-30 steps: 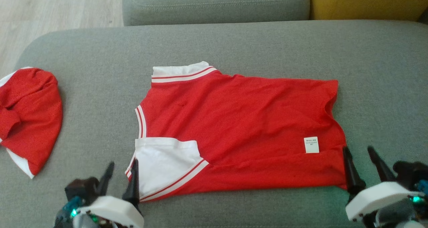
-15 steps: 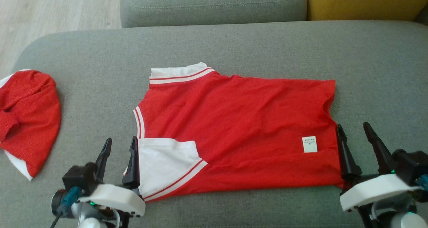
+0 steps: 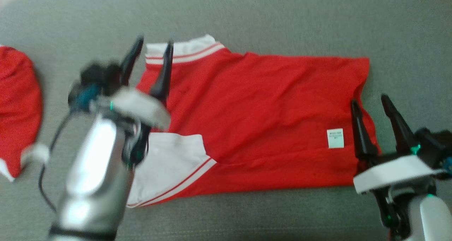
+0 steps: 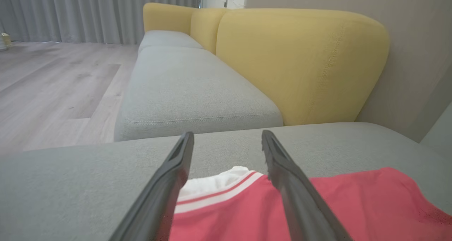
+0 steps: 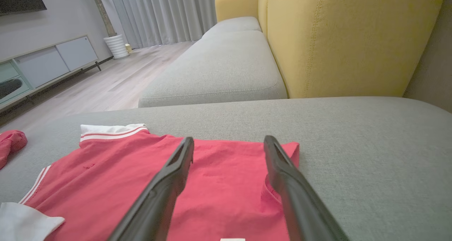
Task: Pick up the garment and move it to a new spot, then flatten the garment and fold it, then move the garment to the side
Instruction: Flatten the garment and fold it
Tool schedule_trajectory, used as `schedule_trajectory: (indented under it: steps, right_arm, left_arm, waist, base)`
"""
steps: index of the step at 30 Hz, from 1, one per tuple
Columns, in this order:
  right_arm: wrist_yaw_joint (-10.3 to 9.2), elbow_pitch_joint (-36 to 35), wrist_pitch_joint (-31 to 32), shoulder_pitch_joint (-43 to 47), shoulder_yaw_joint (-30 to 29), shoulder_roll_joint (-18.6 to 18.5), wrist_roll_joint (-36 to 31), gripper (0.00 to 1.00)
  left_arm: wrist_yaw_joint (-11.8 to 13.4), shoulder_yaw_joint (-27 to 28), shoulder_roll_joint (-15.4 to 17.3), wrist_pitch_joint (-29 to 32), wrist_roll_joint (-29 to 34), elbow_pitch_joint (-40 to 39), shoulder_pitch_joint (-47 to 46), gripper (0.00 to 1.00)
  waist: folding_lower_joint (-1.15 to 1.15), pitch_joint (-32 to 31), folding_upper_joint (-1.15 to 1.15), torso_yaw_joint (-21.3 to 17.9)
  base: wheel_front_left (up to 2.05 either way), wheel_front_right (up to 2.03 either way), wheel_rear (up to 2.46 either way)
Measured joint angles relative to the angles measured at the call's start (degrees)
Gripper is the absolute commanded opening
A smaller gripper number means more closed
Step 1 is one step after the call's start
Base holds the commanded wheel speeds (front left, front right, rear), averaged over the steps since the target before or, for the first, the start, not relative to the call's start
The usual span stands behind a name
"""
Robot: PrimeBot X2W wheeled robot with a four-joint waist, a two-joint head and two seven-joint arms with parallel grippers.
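Head view: the red-and-white garment lies spread flat on the grey sofa seat with its near sleeve folded over the body, so I'd say we're at the folding step. The left gripper hovers by the far sleeve and the right gripper is at the opposite end. Both jaws are spread wide, nothing pinched. Next, I'd guess each has to drop, pinch an edge and carry it across together, or it'll skew. Containers? None around, just a second red garment off to the left.
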Motion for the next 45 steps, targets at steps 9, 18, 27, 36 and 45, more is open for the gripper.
schedule_trajectory:
  steps: [9, 18, 27, 36, 45]
  right_arm:
    - [0.00, 2.87, -0.56, -5.38, 2.67, -0.02, 0.04, 1.00]
    - [0.00, 5.43, -1.09, -5.70, 1.89, -0.02, 0.69, 1.00]
    - [0.00, 8.16, -0.37, -9.75, -0.34, -1.12, 2.00, 1.00]
    - [0.00, 22.76, 3.52, -27.93, -1.98, -7.75, 4.67, 1.00]
    - [0.00, 43.91, 9.43, -37.44, 4.27, -10.58, 6.81, 1.00]
  left_arm:
    - [-3.04, -1.21, -1.14, -0.05, -0.02, 25.69, -18.09, 1.00]
    - [-3.89, -2.25, -1.21, 3.09, -0.19, 44.07, -25.21, 0.83]
    - [-3.94, -3.46, -2.59, -0.69, -0.98, 50.13, -27.44, 0.00]
    - [-3.89, -3.70, -3.96, -5.09, -2.13, 51.96, -28.31, 0.00]
    - [-4.38, -5.45, -4.75, -6.06, -3.18, 50.71, -28.53, 0.00]
  waist:
    - [0.01, 7.54, 0.00, -4.00]
    - [0.01, 9.56, 0.00, -6.47]
    - [0.01, 8.42, 0.00, -5.82]
    - [0.01, 8.16, 0.00, -4.38]
    - [0.01, 9.08, 0.00, -2.05]
  base:
    - [0.00, 0.00, 0.00]
    - [0.00, 0.00, 0.00]
    - [0.00, 0.00, 0.00]
    - [0.00, 0.00, 0.00]
    - [0.00, 0.00, 0.00]
